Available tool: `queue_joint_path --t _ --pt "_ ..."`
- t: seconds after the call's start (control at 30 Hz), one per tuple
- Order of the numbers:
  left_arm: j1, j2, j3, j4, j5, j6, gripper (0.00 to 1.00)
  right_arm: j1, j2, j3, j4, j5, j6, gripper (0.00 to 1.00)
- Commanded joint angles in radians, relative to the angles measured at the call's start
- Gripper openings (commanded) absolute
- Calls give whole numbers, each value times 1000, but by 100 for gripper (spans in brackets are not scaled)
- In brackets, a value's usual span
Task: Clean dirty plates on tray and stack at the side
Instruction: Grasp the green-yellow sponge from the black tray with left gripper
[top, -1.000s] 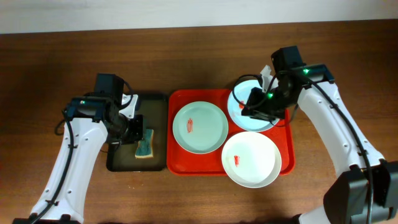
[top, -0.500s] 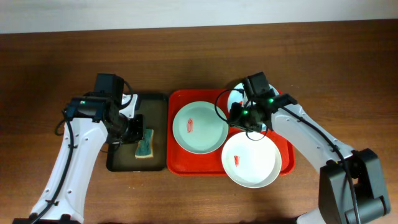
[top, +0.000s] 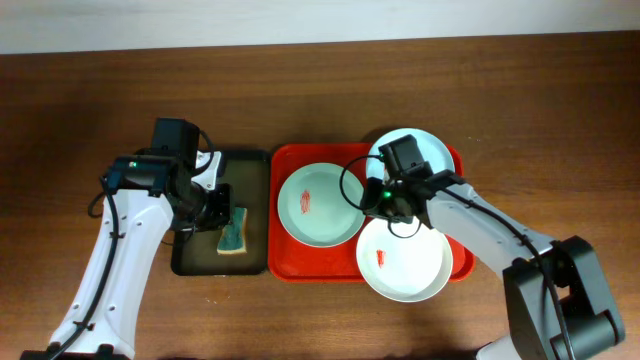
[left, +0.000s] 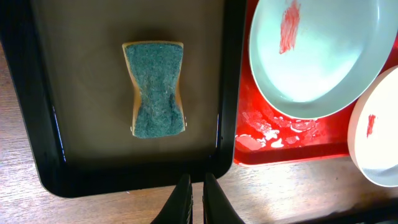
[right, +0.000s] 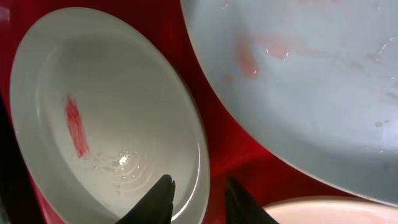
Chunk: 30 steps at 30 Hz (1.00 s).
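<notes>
Three pale plates lie on the red tray. The left plate and the front right plate each carry a red smear. The back right plate is partly under my right arm. My right gripper is open and low at the left plate's right rim. In the right wrist view this gripper straddles the rim of that smeared plate, one finger inside and one over the tray. My left gripper is shut and empty, hovering over the middle of the dark tray.
A narrow dark tray sits left of the red tray and holds a green and yellow sponge, which appears again in the left wrist view. Brown wooden table surrounds both trays. The back right plate shows a faint pink smear.
My right arm has swung left, from over the back right plate to the left plate's rim. The back right plate now shows more fully. The left arm has stayed put.
</notes>
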Motion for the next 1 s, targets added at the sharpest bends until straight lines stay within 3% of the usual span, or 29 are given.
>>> queue_joint_path --t 0.0,0.6,0.73,0.97 --pt "-2 -4 -5 -4 -7 -5 7 21 2 -7 3 51 1 28" --pt "-2 -4 -5 -5 -7 -5 8 43 63 -24 62 84 2 29" --pt "-2 -4 -5 -5 -7 -5 8 43 93 -24 71 76 2 16" --pt "-2 -4 -5 -5 -7 -5 9 42 90 -22 101 47 16 15"
